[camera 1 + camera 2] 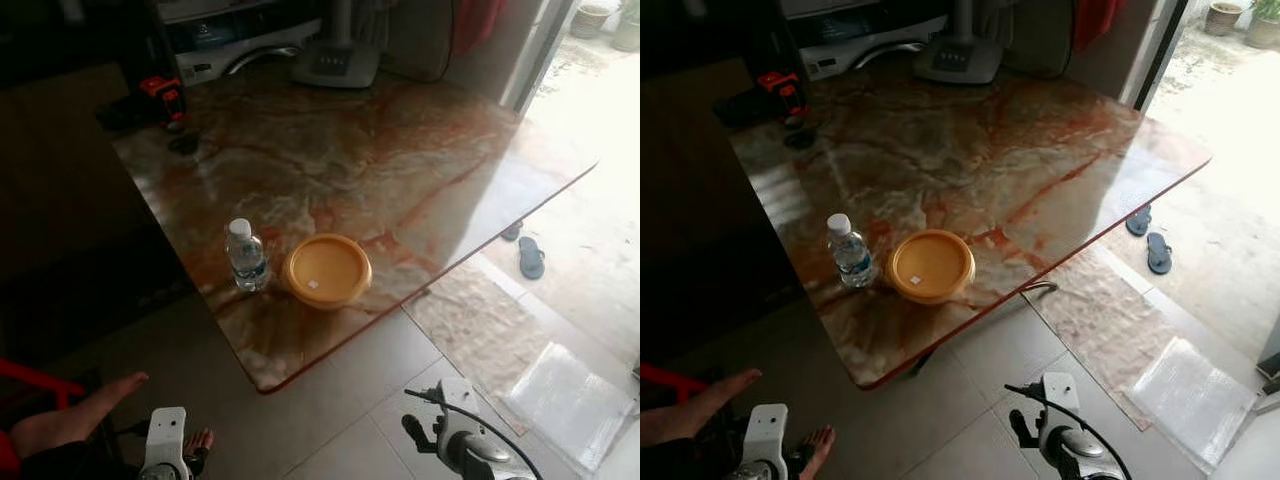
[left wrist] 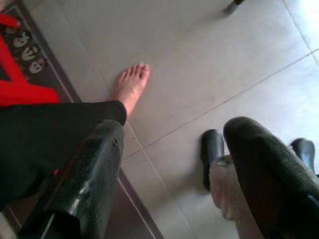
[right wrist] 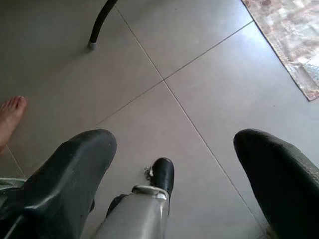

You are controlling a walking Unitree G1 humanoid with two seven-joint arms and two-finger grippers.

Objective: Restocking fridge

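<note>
A clear water bottle [image 1: 245,257] with a white cap stands near the front corner of the marble table [image 1: 400,160]. Right beside it sits a round yellow lidded container [image 1: 327,270]. Both arms hang low in front of the table, the left arm [image 1: 165,442] and the right arm [image 1: 462,440] well below the tabletop. In the left wrist view my left gripper [image 2: 172,132] is open over the floor tiles, nothing between its fingers. My right gripper [image 3: 174,139] is open too, pointing down at bare tiles.
A person sits at my left: a hand [image 1: 80,412], a bare foot [image 2: 130,84] and a dark trouser leg [image 2: 50,134]. A red-and-black drill [image 1: 150,98] and a fan base [image 1: 335,60] stand at the table's far side. Sandals [image 1: 530,256] and a mat [image 1: 495,320] lie right.
</note>
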